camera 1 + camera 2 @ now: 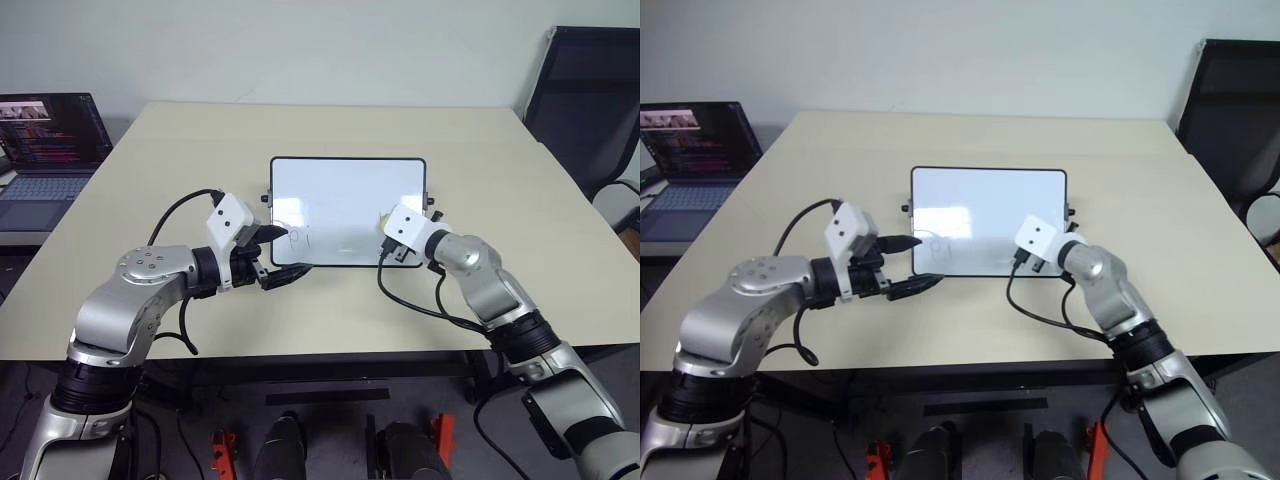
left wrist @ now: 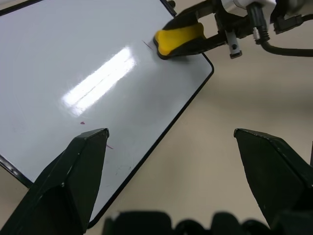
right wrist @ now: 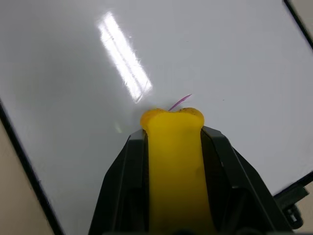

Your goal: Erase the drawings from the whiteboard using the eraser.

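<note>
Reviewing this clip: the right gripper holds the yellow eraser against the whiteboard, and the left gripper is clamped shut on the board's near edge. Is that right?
Not quite. The left gripper is open, its fingers spread wide over the whiteboard's near corner and the table; the left wrist view shows this. The rest holds: the right gripper grips the yellow eraser against the board.

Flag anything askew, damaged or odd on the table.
Nothing stands out. The whiteboard stands square on the table, frame intact. The right gripper is shut on the eraser, pressing it on the board beside a short leftover stroke. The left gripper is open at the board's near corner.
</note>
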Robot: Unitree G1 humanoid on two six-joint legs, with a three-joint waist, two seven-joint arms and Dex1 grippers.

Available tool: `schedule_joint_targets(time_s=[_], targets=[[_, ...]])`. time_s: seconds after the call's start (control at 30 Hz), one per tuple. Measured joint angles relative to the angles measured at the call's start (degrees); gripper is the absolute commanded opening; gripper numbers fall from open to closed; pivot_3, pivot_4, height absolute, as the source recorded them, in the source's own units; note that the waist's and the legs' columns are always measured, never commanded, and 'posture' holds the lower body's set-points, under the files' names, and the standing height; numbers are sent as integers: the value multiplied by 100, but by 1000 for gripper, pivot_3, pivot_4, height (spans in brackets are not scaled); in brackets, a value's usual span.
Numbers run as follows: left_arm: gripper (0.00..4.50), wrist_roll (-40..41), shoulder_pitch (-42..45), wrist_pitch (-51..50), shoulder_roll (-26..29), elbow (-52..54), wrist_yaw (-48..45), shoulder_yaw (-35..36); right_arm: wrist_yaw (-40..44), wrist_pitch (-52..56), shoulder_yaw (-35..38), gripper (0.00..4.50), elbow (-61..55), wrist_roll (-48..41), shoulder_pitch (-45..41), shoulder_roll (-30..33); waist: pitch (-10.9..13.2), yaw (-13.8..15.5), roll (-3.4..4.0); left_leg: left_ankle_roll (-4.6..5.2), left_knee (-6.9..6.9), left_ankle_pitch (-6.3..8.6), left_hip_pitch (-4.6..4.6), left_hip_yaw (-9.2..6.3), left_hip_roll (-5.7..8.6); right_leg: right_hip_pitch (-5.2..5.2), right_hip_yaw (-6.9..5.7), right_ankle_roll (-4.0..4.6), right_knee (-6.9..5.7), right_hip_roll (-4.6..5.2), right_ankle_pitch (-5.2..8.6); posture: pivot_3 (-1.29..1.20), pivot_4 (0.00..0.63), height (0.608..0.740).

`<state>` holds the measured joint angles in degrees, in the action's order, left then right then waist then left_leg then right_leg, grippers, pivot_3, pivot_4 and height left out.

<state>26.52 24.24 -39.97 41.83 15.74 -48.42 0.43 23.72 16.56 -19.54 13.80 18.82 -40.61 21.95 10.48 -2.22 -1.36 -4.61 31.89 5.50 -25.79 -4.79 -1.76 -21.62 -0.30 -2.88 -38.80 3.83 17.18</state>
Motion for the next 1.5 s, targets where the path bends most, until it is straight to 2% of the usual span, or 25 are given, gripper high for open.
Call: schedule_joint_targets(time_s=[0.13,0.23,0.4,0.63,0.93,1.23,1.33,1.5], targets=[[4500,1,-1,0,0,0,1,-3,-363,-111,170,1102,209,14,-118,-163,5,23,1,1,0,0,-9,13,4,-11,-21,0,1,22,0,0,150,740],[4500,1,-1,0,0,0,3,-3,-343,-101,185,1102,192,15,-113,-215,5,28,1,1,0,-1,-7,22,4,-13,-24,-2,1,19,-2,0,150,740],[4500,1,-2,0,0,0,7,-3,31,7,168,1102,-55,23,2,-142,4,19,-1,3,1,-2,-4,25,3,-13,-28,-8,-5,16,-5,0,150,740],[4500,-2,-2,1,1,-40,9,-3,784,59,-243,1102,-493,150,160,147,2,19,-3,19,-2,-12,0,28,-4,-13,-31,-16,-2,9,-2,0,150,740],[4500,-1,-8,6,3,-48,16,-1,-195,-251,-138,1101,52,463,-93,-20,15,31,4,-1,-3,2,-9,28,1,-24,-29,-13,23,33,-3,0,150,740],[4500,11,-173,-2,146,-110,31,270,675,-216,-239,1101,-467,408,258,102,12,34,0,1,-9,1,-11,38,-2,-14,-28,-26,78,33,-21,0,150,740],[4500,15,-227,-5,230,-222,27,453,598,-218,-114,1101,-520,317,319,-37,11,23,-1,0,-13,2,-8,39,-8,-19,-32,-40,73,25,-44,0,150,740],[4500,55,-440,-94,323,-202,24,606,468,38,485,1100,-738,-331,535,-437,17,36,4,9,-24,-4,-15,41,-11,-29,-34,-40,76,21,-45,0,150,740]])
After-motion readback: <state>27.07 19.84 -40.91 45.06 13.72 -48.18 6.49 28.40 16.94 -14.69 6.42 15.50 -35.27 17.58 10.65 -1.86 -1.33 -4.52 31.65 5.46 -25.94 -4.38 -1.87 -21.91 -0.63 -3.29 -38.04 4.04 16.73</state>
